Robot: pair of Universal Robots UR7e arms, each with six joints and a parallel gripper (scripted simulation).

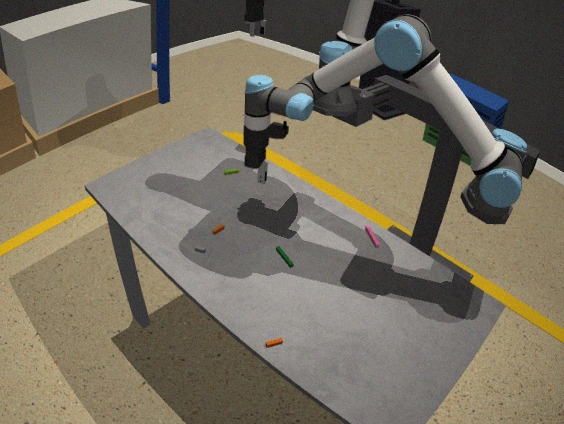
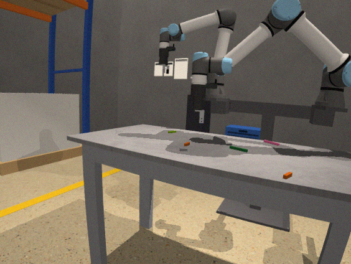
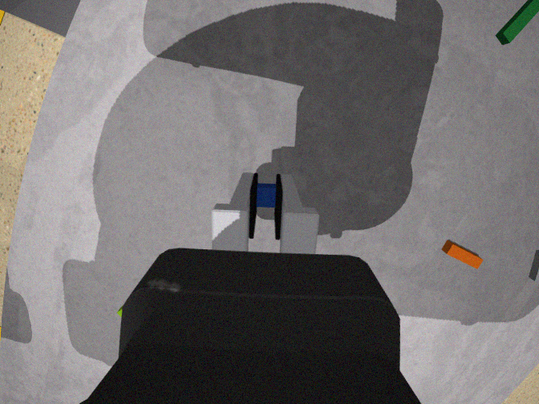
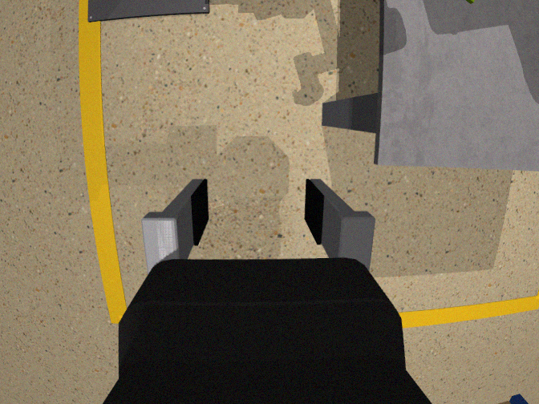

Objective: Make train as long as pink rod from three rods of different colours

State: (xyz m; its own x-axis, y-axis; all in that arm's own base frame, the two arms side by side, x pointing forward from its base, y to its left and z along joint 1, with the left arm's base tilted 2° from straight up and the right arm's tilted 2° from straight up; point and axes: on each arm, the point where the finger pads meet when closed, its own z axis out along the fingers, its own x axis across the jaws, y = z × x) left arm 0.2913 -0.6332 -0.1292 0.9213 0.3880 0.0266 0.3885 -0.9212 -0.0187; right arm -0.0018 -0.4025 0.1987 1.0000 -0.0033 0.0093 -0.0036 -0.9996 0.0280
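Observation:
My left gripper (image 1: 262, 180) (image 2: 201, 121) (image 3: 266, 194) is shut on a short blue rod (image 3: 266, 199), above the table. My right gripper (image 1: 257, 33) (image 2: 167, 71) (image 4: 257, 199) is open and empty, high over the floor beyond the table. A lime rod (image 1: 231, 171) (image 2: 172, 131) lies at the far end. An orange rod (image 1: 218, 229) (image 2: 187, 144) (image 3: 464, 255) lies near a grey rod (image 1: 200, 250) (image 2: 183, 149) (image 3: 534, 266). Another orange rod (image 1: 274, 342) (image 2: 287, 175) lies near the front edge. The pink rod (image 1: 372, 236) (image 2: 271, 142) lies flat near the robot-side edge. All lie apart.
A green rod (image 1: 284, 256) (image 2: 238, 149) (image 3: 520, 19) lies mid-table. The grey table (image 1: 350, 370) (image 2: 124, 146) carries large arm shadows. The arms' stand is behind its long edge.

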